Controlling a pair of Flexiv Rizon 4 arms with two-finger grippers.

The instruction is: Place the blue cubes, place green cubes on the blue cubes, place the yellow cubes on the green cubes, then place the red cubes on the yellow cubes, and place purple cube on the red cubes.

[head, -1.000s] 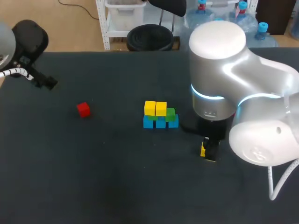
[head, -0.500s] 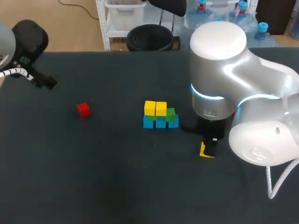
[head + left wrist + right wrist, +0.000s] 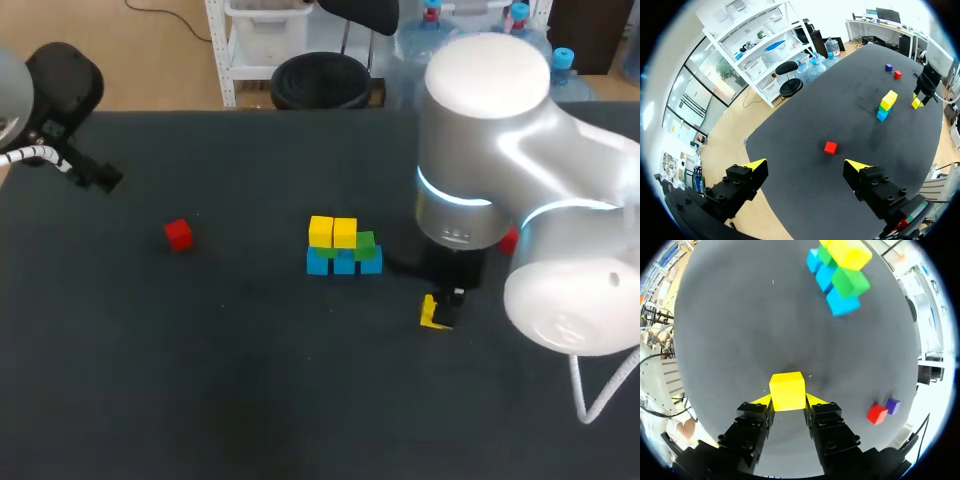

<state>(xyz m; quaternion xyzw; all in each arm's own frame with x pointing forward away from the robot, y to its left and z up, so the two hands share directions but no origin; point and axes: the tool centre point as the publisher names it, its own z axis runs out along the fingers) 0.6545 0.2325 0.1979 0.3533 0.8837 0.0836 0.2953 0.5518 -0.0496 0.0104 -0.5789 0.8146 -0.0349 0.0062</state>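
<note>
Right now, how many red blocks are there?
2. One red block sits alone left of the stack; the other red block sits beside the purple block.

Robot lab, R arm [image 3: 480, 150], dark table [image 3: 200, 400]

Right hand [image 3: 788, 401] hangs low, clamped on a yellow cube [image 3: 787, 389]; left hand [image 3: 806, 165] sits high, spread wide.

Matt dark table [image 3: 200, 380]; smooth, matt yellow cube [image 3: 787, 391]; glossy silver right arm [image 3: 480, 150]; matt black right pincer [image 3: 787, 400].
</note>
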